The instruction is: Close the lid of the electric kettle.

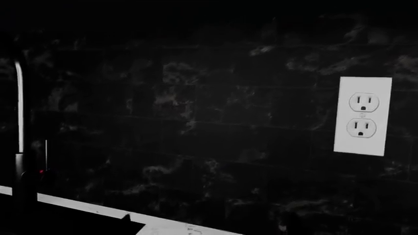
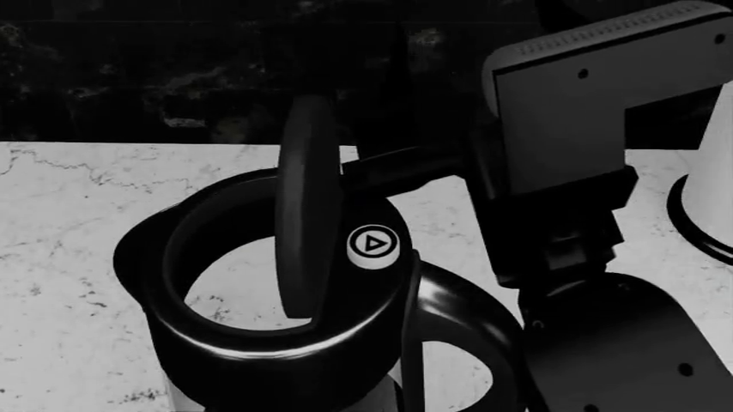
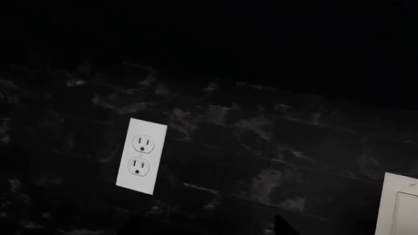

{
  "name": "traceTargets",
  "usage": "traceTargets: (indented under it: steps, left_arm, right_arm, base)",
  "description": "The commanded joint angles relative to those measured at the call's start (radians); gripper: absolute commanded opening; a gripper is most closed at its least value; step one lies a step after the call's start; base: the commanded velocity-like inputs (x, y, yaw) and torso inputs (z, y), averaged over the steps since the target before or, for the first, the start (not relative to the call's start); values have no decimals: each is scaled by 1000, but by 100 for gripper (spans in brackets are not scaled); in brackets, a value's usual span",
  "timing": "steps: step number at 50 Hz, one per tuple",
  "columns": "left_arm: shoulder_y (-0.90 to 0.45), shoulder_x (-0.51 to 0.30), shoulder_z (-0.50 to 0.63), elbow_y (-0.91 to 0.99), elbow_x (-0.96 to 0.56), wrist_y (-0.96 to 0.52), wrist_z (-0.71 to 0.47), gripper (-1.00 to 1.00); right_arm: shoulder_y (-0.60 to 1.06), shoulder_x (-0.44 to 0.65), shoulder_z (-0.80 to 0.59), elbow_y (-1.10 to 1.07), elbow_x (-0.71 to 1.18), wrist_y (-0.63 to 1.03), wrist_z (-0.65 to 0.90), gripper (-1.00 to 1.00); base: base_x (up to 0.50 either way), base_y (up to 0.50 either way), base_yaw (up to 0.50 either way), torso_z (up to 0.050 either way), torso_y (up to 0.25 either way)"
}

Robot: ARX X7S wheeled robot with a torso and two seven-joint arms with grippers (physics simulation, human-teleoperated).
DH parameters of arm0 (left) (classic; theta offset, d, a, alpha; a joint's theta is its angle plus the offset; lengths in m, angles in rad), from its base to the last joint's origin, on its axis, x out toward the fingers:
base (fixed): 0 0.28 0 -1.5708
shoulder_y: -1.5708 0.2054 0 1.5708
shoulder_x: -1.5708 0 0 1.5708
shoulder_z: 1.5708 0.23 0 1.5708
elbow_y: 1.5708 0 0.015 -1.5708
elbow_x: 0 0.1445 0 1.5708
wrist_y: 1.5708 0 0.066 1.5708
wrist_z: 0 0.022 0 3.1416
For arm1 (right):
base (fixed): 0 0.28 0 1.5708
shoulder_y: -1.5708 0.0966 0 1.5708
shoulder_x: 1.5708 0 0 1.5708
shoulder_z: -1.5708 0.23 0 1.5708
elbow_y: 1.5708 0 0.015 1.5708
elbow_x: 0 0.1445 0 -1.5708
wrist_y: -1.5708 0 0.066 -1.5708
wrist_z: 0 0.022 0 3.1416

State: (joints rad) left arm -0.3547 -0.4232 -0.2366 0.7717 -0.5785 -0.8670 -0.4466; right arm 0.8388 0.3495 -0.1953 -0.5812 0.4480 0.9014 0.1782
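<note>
In the head view the electric kettle (image 2: 229, 343) stands close below me, with its black rim, steel band and loop handle (image 2: 464, 335). Its black lid (image 2: 304, 215) stands upright on edge over the open mouth, next to the white triangle-marked button (image 2: 373, 245). My right arm (image 2: 584, 112) reaches in from the right. One dark finger (image 2: 396, 166) lies just behind the lid's upper back, and contact is unclear. In the right wrist view the right gripper (image 3: 205, 230) shows only faint tips, set apart. The left gripper (image 1: 205, 230) shows faint tips apart and is out of the head view.
A white cylinder on a black ring base (image 2: 710, 172) stands at the right edge of the marble counter (image 2: 69, 223). A dark tiled wall carries a white outlet (image 1: 363, 116), which also shows in the right wrist view (image 3: 141, 155). A dark faucet (image 1: 19, 137) stands by the wall.
</note>
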Motion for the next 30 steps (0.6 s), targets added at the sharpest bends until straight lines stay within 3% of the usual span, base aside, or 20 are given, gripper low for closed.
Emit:
traceTargets:
  steps: [1, 30]
  left_arm:
    - [14, 9, 13, -36, 25, 42, 3, 100]
    - [46, 31, 15, -49, 47, 88, -20, 100]
  right_arm:
    - [-20, -32, -30, 23, 47, -25, -28, 100]
    - [3, -78, -104, 23, 105, -39, -80, 100]
  base:
    - [11, 3, 3, 0, 0]
    - [0, 2, 3, 0, 0]
